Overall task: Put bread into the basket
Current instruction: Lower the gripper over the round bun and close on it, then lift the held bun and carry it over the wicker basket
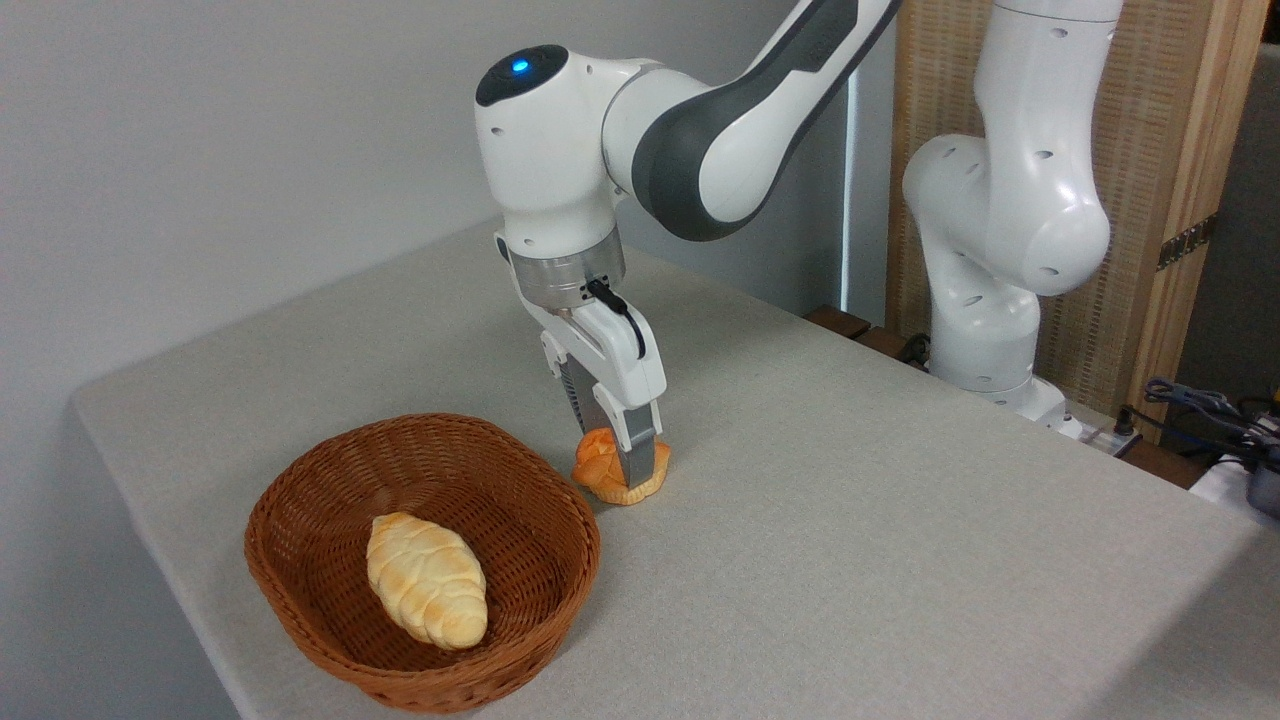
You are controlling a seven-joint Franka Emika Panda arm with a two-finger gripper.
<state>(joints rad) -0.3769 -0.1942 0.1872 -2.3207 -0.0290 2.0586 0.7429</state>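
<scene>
Right now my gripper point(612, 440) is down over the bread point(618, 470), one finger point(636, 436) in front of the bun and the other behind it, so the jaws straddle it. The fingers look close against the bun's sides, but from this angle I cannot tell whether they are truly clamped on it or only set around it. The bun seems to sit on the table point(850, 520), just beside the right rim of the basket point(425, 560), near but apparently not touching the wicker.

As I judge it, the step in hand is securing the grasp. To do it well I want the pads to meet the bun low on its body, below the knotted top, so the squeeze lands on the widest part and it cannot pop upward. I should press only enough to hold; it looks soft, and a hard pinch may dent it or twist it.

Once held, I should lift straight up, high enough to pass over the rim, before moving left. The braided loaf point(427, 592) already lies in the basket's near half, so I would aim for the open floor toward the back and lower before letting go, rather than dropping it.
</scene>
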